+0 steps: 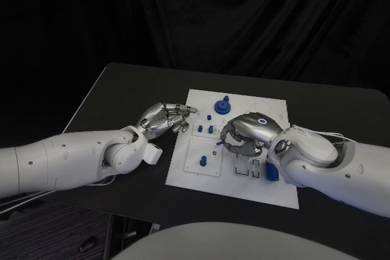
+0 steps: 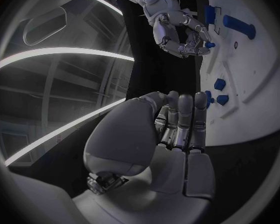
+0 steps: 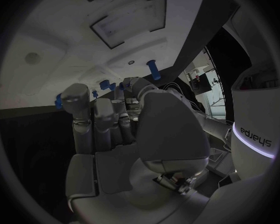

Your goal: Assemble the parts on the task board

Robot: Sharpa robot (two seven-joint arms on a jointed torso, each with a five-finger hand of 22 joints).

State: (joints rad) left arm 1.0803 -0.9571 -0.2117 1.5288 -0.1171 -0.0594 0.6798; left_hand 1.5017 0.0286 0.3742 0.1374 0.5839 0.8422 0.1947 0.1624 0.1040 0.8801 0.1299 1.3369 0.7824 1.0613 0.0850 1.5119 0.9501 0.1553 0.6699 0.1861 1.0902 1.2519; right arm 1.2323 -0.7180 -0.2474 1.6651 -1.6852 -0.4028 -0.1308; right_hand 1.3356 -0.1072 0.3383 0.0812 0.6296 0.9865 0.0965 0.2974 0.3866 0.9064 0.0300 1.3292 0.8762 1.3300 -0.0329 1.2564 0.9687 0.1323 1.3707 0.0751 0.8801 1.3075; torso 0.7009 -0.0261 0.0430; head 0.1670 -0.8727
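A: Start with the big things. What carries it all?

B: A black counter (image 1: pixel 122 96), and on its middle the white task board (image 1: pixel 272 110), lying flat and running from the far side toward the robot.

A: And the arms?

B: The left hand (image 1: pixel 165 119) sits at the board's left edge, its fingers (image 2: pixel 185 115) curled in close together. I see nothing in them; small blue parts lie just beyond the fingertips. The right hand (image 1: pixel 248 133) is over the board's middle, knuckles up, fingers bent down and inward.

A: Is the right hand gripping something?

B: In the left wrist view a small blue piece (image 2: pixel 209 45) shows right at its fingertips, held there.

A: Where are the parts, then?

B: All on the board but the small piece in the right hand's fingertips. A round blue knob (image 1: pixel 222 106) stands near the far end, between the two hands. A long blue bar (image 1: pixel 270 171) lies beside the right wrist, near the board's right side. A blue peg (image 1: pixel 203 160) stands in the raised plate on the near left part. Two small blue blocks (image 1: pixel 184 127) lie just beside the left hand's fingertips.
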